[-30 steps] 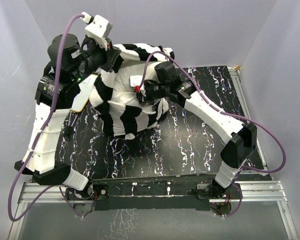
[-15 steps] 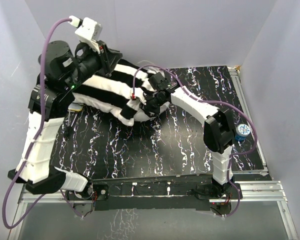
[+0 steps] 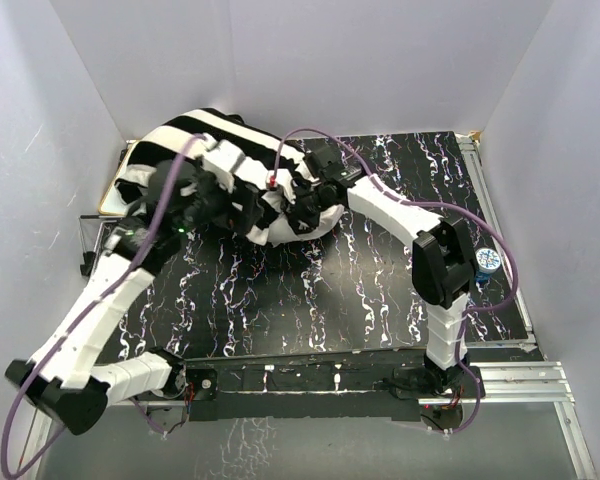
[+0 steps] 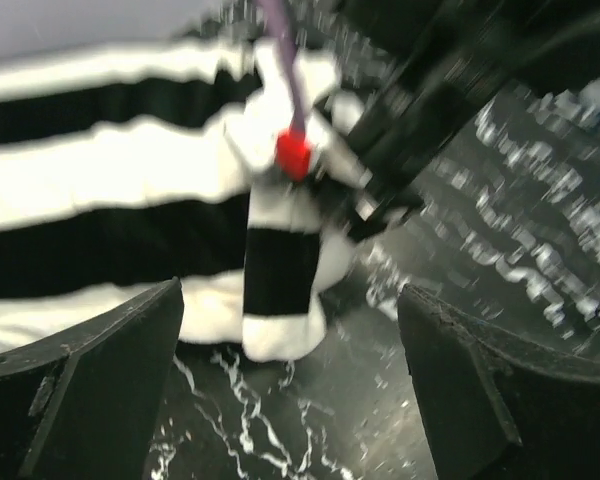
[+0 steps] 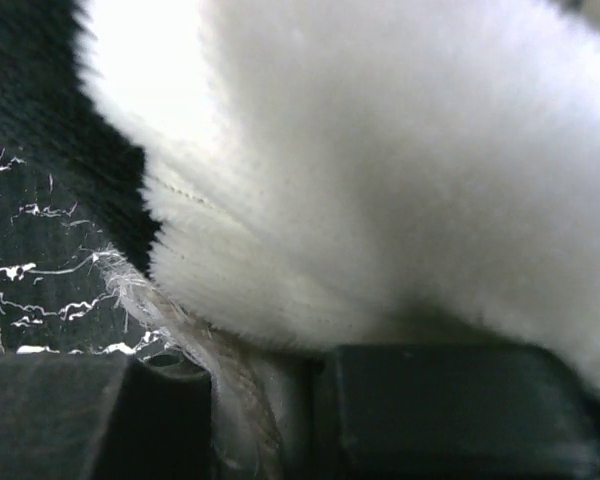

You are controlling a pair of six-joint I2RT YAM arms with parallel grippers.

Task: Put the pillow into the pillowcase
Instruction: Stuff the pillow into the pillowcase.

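The black-and-white striped pillowcase (image 3: pixel 195 160) lies plump and flattened across the table's back left. A plain white pillow partly shows at the pillowcase's right end. My left gripper (image 3: pixel 246 210) hangs open just in front of the pillowcase's near edge, its fingers (image 4: pixel 90 380) spread wide over bare table and holding nothing. In the left wrist view a folded striped end (image 4: pixel 280 280) lies just ahead. My right gripper (image 3: pixel 302 203) is shut on the pillowcase's right end, and the right wrist view shows fuzzy white cloth (image 5: pixel 380 170) with a frayed hem pinched between the jaws (image 5: pixel 270 400).
The black marbled table (image 3: pixel 360 290) extends to the near and right. A small blue-and-white round object (image 3: pixel 487 260) sits at its right edge. A flat tan-edged board (image 3: pixel 112 196) pokes out under the pillowcase at back left. White walls close in on three sides.
The left gripper let go of the pillowcase, opened wide and dropped toward the table. The pillowcase went from being held up between the grippers to lying flat at back left. The right gripper stayed shut on it.
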